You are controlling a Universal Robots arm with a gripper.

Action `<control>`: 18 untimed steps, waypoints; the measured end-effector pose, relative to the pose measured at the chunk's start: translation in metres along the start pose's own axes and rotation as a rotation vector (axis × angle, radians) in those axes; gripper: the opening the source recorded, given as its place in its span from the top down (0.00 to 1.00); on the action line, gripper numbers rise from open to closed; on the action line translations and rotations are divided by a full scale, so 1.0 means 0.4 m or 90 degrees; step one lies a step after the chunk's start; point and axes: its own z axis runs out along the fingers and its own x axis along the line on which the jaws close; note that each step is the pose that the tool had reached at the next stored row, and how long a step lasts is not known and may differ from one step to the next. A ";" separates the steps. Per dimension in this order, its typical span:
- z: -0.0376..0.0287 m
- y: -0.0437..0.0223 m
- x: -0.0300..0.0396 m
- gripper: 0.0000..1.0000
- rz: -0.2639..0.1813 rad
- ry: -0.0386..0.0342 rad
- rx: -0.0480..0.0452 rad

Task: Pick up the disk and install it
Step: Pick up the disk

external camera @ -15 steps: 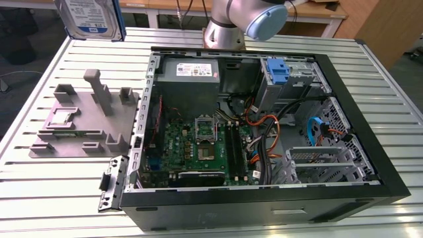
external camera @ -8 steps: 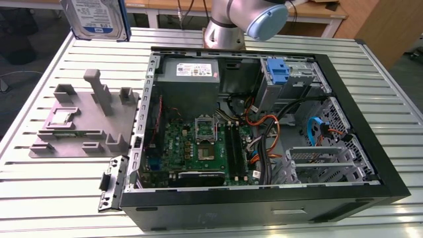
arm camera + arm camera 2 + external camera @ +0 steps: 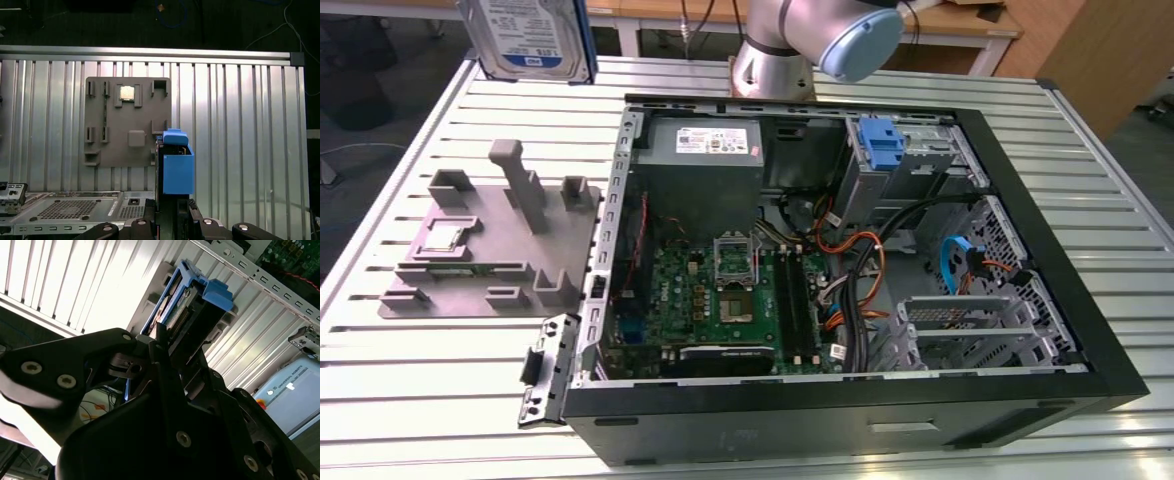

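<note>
Table (image 3: 1121,230) of ribbed metal carries an open computer case (image 3: 1107,380), with a grey fixture plate (image 3: 467,270) just beside it on the exterior view's left. Disk (image 3: 527,35) is clear of the table, held on edge beyond the fixture plate at the exterior view's left, well apart from the case. In both wrist views the disk (image 3: 197,295) (image 3: 178,172) stands out from the gripper (image 3: 172,352), whose jaws are clamped on it.

Judgement: pick-up is complete and installation is not yet begun. Seating the disk calls, in my estimate, for squaring its blue frame with the drive cage (image 3: 947,150), clear of the cables (image 3: 854,260).
</note>
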 end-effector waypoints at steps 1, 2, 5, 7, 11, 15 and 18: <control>0.000 -0.005 0.000 0.65 0.000 0.0000 0.0000; 0.000 -0.009 0.000 0.65 0.000 0.0000 0.0000; -0.001 -0.023 0.000 0.65 0.000 0.0000 0.0000; -0.002 -0.034 0.000 0.65 0.000 0.0000 0.0000; -0.003 -0.058 -0.001 0.65 0.000 0.0000 0.0000; -0.004 -0.081 -0.001 0.65 0.000 0.0000 0.0000; -0.005 -0.092 -0.001 0.65 0.000 0.0000 0.0000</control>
